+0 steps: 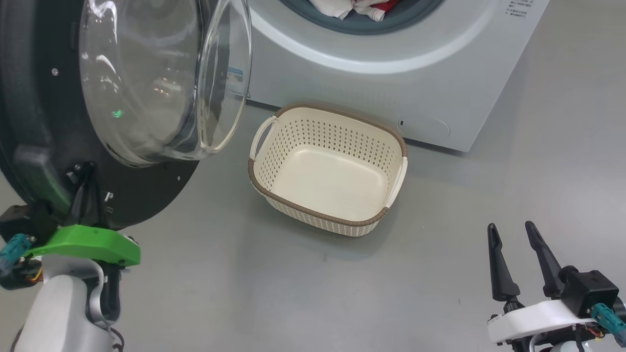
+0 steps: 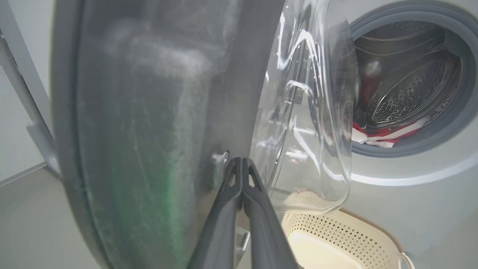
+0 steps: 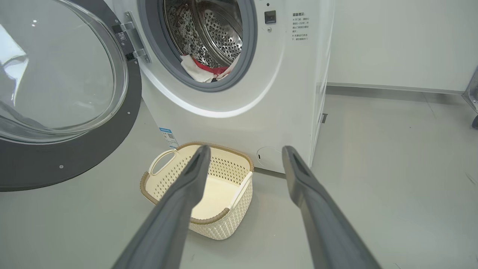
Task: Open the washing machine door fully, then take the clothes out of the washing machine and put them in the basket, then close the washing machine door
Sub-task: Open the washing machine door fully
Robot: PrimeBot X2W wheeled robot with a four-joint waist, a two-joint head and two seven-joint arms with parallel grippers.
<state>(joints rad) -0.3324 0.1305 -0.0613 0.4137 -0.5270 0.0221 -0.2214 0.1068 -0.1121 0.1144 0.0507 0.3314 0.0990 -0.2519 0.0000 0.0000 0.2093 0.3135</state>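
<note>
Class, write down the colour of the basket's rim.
The basket has a brown, woven-look rim; the head view shows it best.

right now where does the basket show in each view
Head view: basket at the centre, before the washing machine.
Left wrist view: bottom right, cut by the edge.
Right wrist view: lower centre, partly behind a finger of the right gripper.
Shared landmark: the washing machine door's glass bowl, up and left of it in all three.

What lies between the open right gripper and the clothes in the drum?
The empty basket, on the floor before the washing machine; the right wrist view shows it.
</note>
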